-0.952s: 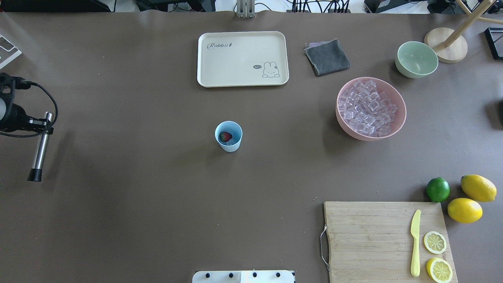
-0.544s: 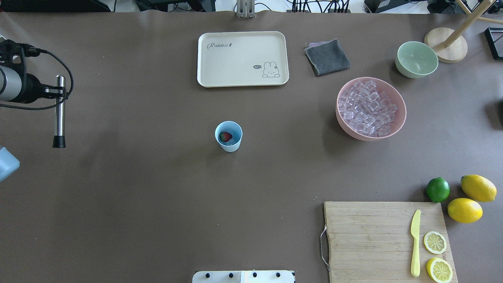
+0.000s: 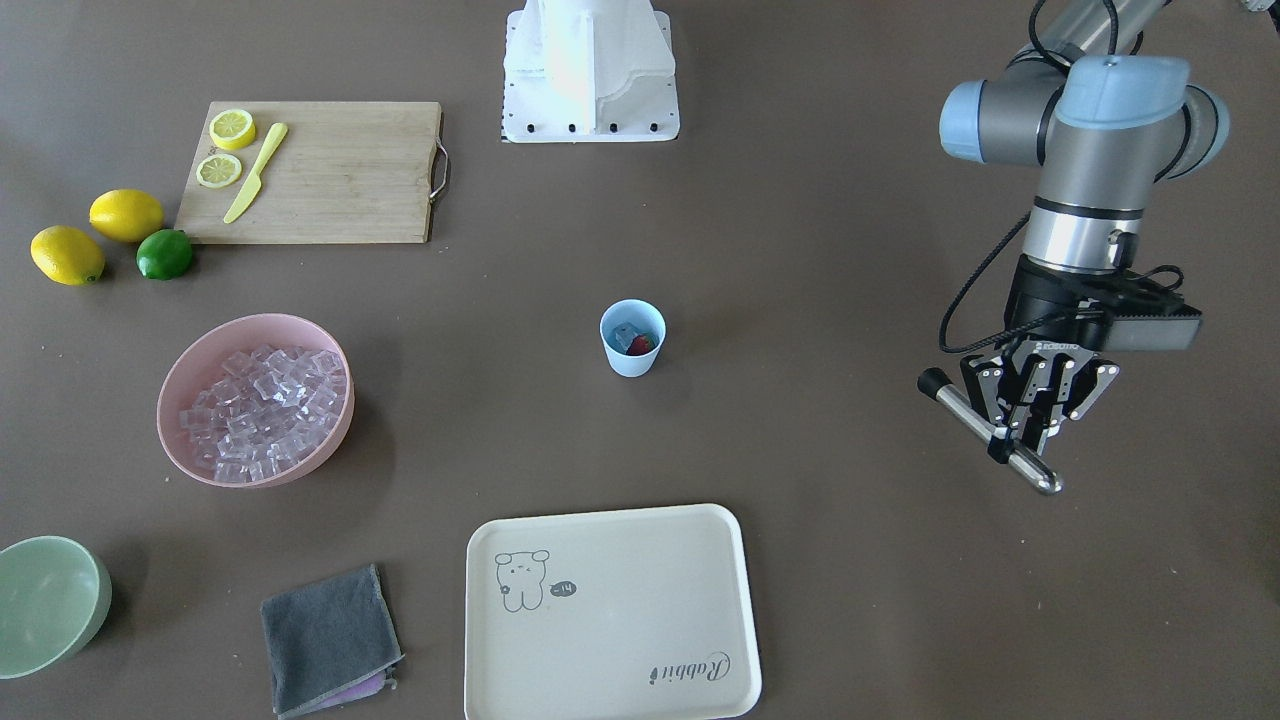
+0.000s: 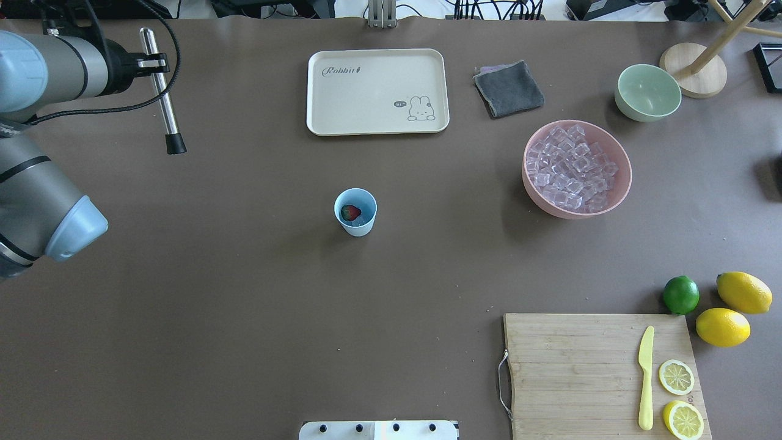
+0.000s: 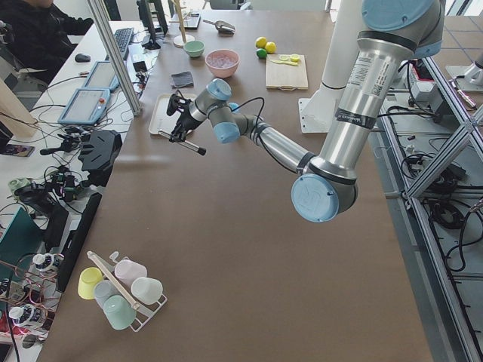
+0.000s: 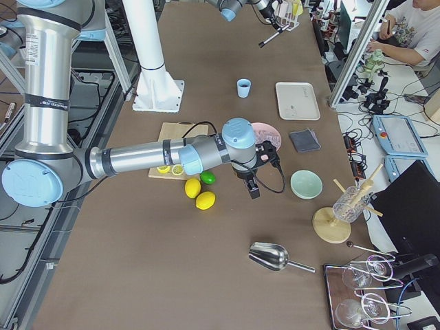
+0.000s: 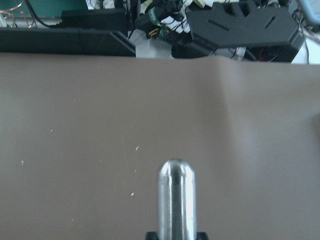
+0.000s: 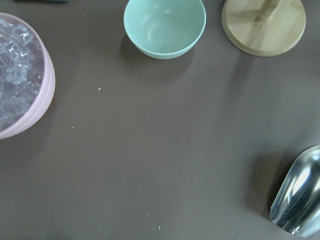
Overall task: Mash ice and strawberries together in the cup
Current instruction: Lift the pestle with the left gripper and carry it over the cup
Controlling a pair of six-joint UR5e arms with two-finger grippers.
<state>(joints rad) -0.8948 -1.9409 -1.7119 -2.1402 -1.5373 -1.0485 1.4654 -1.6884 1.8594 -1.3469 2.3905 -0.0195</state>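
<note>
The pale blue cup [image 4: 355, 211] stands upright mid-table, also in the front view [image 3: 632, 338]. Inside lie the red strawberry [image 4: 349, 212] [image 3: 642, 345] and a clear ice cube [image 3: 622, 333]. My left gripper [image 4: 156, 61] [image 3: 1012, 440] is shut on a steel muddler [image 4: 164, 98] with a black tip. It holds the muddler above the table's far left part, well to the left of the cup. The muddler's round end shows in the left wrist view [image 7: 176, 197]. My right gripper [image 6: 252, 187] shows only in the exterior right view, near the pink bowl; it is open.
A pink bowl [image 4: 536, 200] full of ice cubes [image 4: 571, 165] stands right of the cup. A cream tray [image 4: 377, 91], a grey cloth [image 4: 508, 88] and a pale green bowl [image 4: 647, 91] stand at the far side. A cutting board [image 4: 574, 366], lime [image 4: 680, 294] and lemons lie near right.
My left arm has swung away from the robot and to the right with the muddler in its grip. More of the arm now shows. The cup has not moved.
</note>
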